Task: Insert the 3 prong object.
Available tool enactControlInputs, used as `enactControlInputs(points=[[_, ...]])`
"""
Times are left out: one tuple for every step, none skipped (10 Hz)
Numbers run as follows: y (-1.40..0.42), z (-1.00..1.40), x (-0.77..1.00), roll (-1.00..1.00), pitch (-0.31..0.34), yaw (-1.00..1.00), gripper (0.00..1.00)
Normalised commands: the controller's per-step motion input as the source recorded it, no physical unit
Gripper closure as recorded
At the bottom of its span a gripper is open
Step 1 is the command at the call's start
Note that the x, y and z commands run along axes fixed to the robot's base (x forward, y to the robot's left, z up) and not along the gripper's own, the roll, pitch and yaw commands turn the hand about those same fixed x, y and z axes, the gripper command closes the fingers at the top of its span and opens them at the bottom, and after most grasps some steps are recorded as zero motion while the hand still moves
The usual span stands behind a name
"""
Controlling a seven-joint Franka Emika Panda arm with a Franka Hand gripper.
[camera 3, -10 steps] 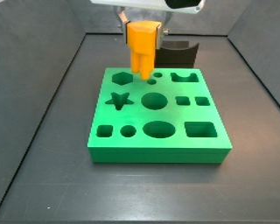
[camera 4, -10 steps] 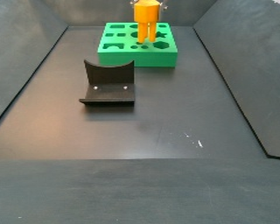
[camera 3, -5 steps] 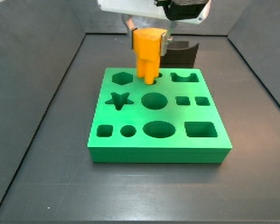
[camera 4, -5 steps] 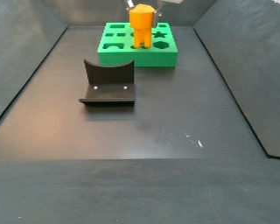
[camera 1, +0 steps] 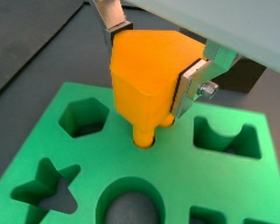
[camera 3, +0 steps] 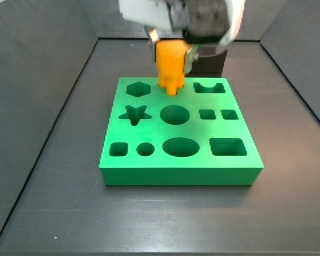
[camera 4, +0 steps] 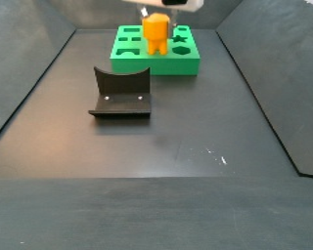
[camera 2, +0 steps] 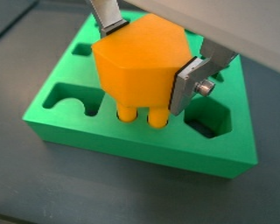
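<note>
1. Between the fingers [camera 1: 196, 77] sits the 3 prong object [camera 1: 146, 79], a bright orange piece clamped on 2 opposite faces by the silver plates, as both wrist views show.
2. One silver plate [camera 2: 199, 80] presses flat on the orange side in a wrist view, a screw head showing in it; the opposite plate [camera 2: 108, 15] meets the piece near its upper edge.
3. Held upright, the 3 prong object [camera 2: 136, 74] points its rounded prongs down, and their tips [camera 2: 143, 115] reach into separate small round holes in the top of the green board [camera 2: 130, 144].
4. Around those holes the green board [camera 1: 265, 188] shows other cut-outs in a wrist view: a hexagon [camera 1: 84, 118], a star [camera 1: 46, 182], a round hole [camera 1: 130, 206] and a notched square [camera 1: 227, 136].
5. Seen from a side view, the gripper [camera 3: 178, 38] hangs over the far row of the board [camera 3: 180, 165], with the orange piece [camera 3: 171, 66] standing vertically between the hexagon and the next cut-out of that row.
6. Behind the board in that side view a dark block [camera 3: 208, 62] rises just past its far edge.
7. Farther out, in a side view, the fixture [camera 4: 121, 93] stands on the dark bench [camera 4: 159, 176], well apart from the green board [camera 4: 156, 56] and the orange piece [camera 4: 158, 33].
</note>
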Motion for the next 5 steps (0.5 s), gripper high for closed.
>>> enactControlInputs(points=[[-0.03, -0.37, -0.04, 0.08, -0.103, -0.17, 1.0], [0.0, -0.37, -0.05, 0.03, -0.17, -0.13, 1.0], [0.0, -0.35, -0.06, 0.0, -0.249, -0.09, 1.0], [0.0, -0.33, -0.14, 0.0, -0.321, -0.01, 1.0], [0.0, -0.31, -0.12, -0.02, -0.327, 0.0, 1.0]])
